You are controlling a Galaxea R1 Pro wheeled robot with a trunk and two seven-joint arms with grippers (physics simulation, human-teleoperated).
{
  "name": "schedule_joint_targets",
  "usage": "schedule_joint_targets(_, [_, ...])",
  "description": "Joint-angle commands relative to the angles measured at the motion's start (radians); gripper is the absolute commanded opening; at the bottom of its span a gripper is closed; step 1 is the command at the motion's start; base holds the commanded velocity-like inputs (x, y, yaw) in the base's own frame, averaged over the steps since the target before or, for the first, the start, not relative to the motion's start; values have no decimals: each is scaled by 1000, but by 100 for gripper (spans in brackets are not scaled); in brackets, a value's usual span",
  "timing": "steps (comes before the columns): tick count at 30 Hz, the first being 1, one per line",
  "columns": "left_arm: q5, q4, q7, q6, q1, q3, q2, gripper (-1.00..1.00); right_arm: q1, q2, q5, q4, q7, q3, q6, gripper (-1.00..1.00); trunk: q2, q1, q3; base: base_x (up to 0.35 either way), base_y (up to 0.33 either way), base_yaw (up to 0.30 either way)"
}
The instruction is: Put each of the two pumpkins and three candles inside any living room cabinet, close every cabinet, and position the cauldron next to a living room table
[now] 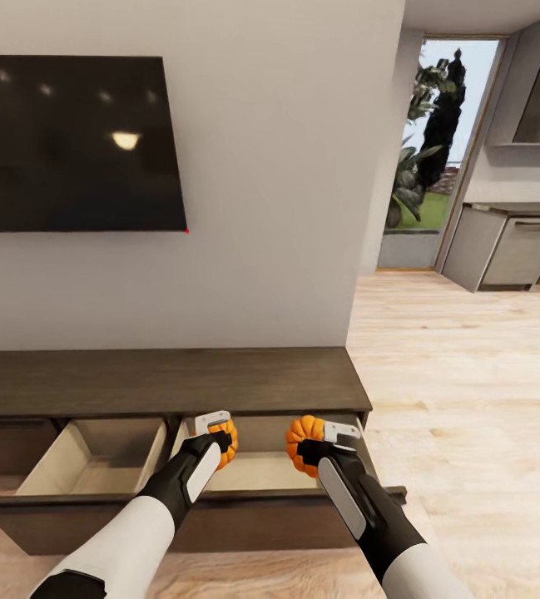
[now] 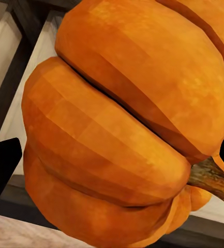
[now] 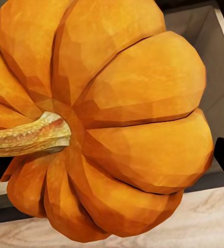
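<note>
Two bright-orange pumpkins hang over an open drawer of the dark-brown cabinet (image 1: 170, 378). My left gripper (image 1: 216, 434) is shut on one pumpkin (image 1: 228, 443) (image 2: 122, 124), held above the right drawer. The other pumpkin (image 1: 303, 443) (image 3: 106, 119), with its brown stem showing, sits in my right gripper (image 1: 329, 439), which is shut on it over the same drawer's right end. Black fingertips (image 2: 0, 165) frame the fruit in each wrist view. Candles, cauldron and table are out of view.
The two pulled-out drawers have pale inner walls and a dark gap between them; their dark fronts jut toward me. A black TV (image 1: 70, 141) hangs on the wall above. Light wood floor (image 1: 461, 399) runs right toward grey kitchen units (image 1: 519, 249) and a glass door.
</note>
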Motion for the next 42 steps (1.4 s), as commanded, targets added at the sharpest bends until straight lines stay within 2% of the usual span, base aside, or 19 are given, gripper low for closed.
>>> schedule_joint_targets(1, [4,-2,11,4,-1,-6,0,-100,-1,-1,-9,-2,-11,3,0,-100,-8,4,-4,0,0,0])
schedule_joint_targets(10, [2,45,28,-56,-1,-19,0,-100,-1,-6,-9,-5,-11,2,-5,-100,-71,38,-32,0,0,0])
schedule_joint_targets(14, [1,48,78,-76,-1,-22,0,-100,-1,-6,-8,-7,-11,6,-8,-100,-99,54,-45,0,0,0])
schedule_joint_targets(19, [1,48,96,-87,-1,-24,0,-100,0,-7,-8,-9,-11,6,-10,-100,-99,54,-45,0,0,0])
schedule_joint_targets(38, [2,48,94,-90,-1,-25,0,-100,-1,-7,-8,-6,-11,4,-10,-100,-99,54,-45,69,-4,0])
schedule_joint_targets(42, [2,48,94,-90,-1,-25,0,-100,-1,-7,-8,-6,-11,4,-10,-100,-127,69,-57,2,0,0])
